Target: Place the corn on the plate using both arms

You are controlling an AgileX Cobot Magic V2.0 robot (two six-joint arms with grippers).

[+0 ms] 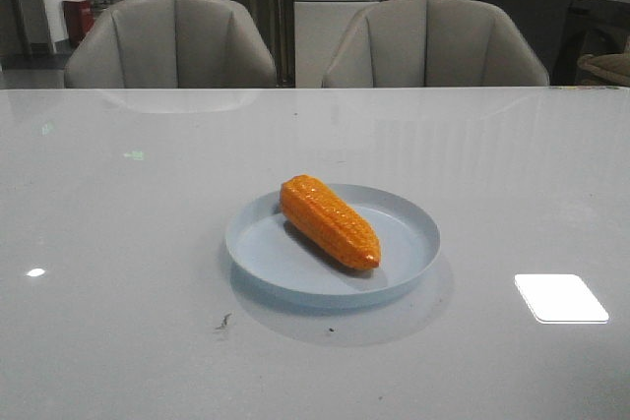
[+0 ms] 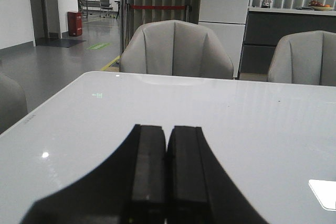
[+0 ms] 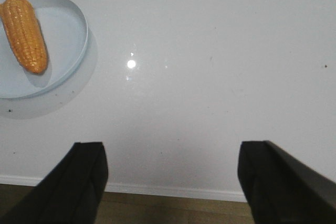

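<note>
The orange corn point(image 1: 329, 220) lies inside the pale blue plate point(image 1: 413, 233) at the middle of the table, its tapered end toward the near right. Both also show in the right wrist view, the corn point(image 3: 24, 34) on the plate point(image 3: 68, 30). My right gripper point(image 3: 170, 156) is open and empty, above the table's near edge, well apart from the plate. My left gripper point(image 2: 168, 132) is shut and empty, its black fingers point(image 2: 148, 166) together over bare table; corn and plate are out of its view. Neither arm shows in the front view.
The white glossy table point(image 1: 118, 243) has a bright light reflection point(image 1: 560, 297) at the near right. Two grey chairs point(image 1: 172, 41) point(image 1: 433, 41) stand behind the far edge. Brown floor point(image 3: 173, 211) shows below the table's near edge.
</note>
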